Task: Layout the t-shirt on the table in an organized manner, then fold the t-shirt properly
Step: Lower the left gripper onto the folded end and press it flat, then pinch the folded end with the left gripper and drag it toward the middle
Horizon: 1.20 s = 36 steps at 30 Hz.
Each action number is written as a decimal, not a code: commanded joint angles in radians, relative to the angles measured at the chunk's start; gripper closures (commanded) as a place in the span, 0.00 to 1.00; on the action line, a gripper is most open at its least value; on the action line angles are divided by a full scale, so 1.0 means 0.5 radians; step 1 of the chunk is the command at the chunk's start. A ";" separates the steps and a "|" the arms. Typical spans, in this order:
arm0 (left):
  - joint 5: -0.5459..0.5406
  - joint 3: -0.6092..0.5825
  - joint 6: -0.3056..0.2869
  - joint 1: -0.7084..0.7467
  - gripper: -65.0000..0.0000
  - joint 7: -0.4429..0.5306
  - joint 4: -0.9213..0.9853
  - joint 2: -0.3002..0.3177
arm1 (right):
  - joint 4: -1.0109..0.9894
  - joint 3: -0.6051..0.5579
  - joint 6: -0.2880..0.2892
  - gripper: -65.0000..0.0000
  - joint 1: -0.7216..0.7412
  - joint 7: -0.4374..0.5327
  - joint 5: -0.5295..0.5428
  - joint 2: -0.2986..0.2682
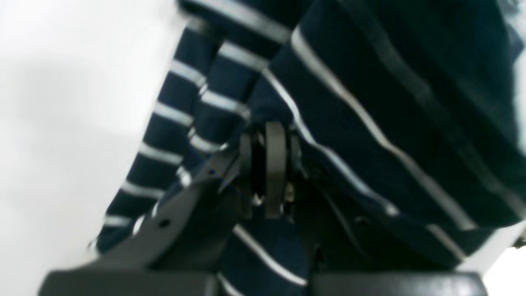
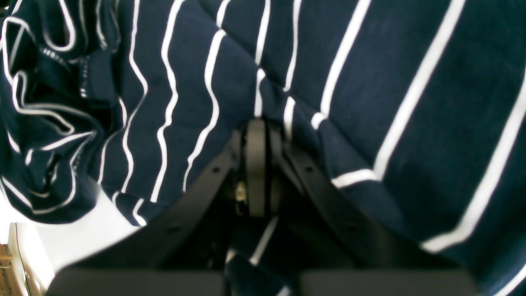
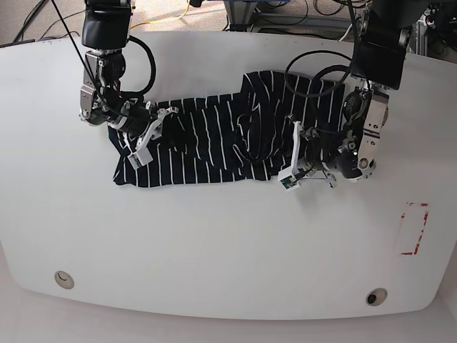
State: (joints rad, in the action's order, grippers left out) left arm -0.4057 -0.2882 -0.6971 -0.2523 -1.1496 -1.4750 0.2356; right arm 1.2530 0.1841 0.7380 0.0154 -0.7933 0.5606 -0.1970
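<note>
The dark navy t-shirt [image 3: 214,139] with thin white stripes lies bunched and wrinkled across the far middle of the white table [image 3: 214,250]. In the base view my right gripper [image 3: 146,136] sits on the shirt's left end, and my left gripper [image 3: 294,161] sits at its right lower edge. Up close, the left gripper [image 1: 272,164] has its fingers pressed together with striped cloth [image 1: 370,102] gathered around them. The right gripper [image 2: 257,164] is likewise shut, with the fabric [image 2: 370,82] draped over its tips.
A red-outlined rectangle mark [image 3: 414,229] is near the table's right edge. Two small round fittings [image 3: 64,279] [image 3: 375,295] sit near the front edge. Cables and gear lie beyond the far edge. Bare tabletop [image 1: 61,123] shows beside the left gripper.
</note>
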 commanded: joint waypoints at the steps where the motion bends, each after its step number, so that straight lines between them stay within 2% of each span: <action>1: 0.030 0.038 -0.002 -0.055 1.00 0.045 -0.028 -0.003 | -0.031 -0.004 -0.080 0.98 -0.017 -0.198 -0.245 -0.016; 6: 0.138 0.154 -0.002 -0.058 1.00 0.082 -0.022 -0.077 | -0.031 -0.004 -0.080 0.98 -0.014 -0.198 -0.245 -0.016; 13: 0.417 0.293 -0.002 -0.101 1.00 0.082 -0.022 -0.172 | -0.031 -0.004 -0.080 0.98 -0.014 -0.198 -0.245 -0.016; 18: 0.500 0.366 -0.002 -0.132 1.00 0.079 -0.022 -0.224 | -0.031 -0.004 -0.080 0.98 -0.014 -0.198 -0.245 -0.016; 24: 0.503 0.431 -0.002 -0.144 1.00 0.076 -0.022 -0.255 | -0.031 -0.004 -0.080 0.98 -0.014 -0.198 -0.245 -0.016; 33: 0.497 0.385 -0.002 -0.169 0.99 0.064 -0.037 -0.359 | -0.031 -0.008 -0.080 0.98 -0.020 -0.198 -0.245 -0.016; 36: 0.491 0.348 -0.002 -0.172 0.94 -0.016 -0.041 -0.399 | -0.031 -0.008 -0.080 0.98 -0.020 -0.198 -0.245 -0.016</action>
State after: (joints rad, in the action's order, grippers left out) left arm -0.1509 -0.1127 -0.6971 -0.3119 -1.1423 -1.4738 0.0509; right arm 1.2526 0.1841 0.7380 0.0158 -0.7918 0.5549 -0.1959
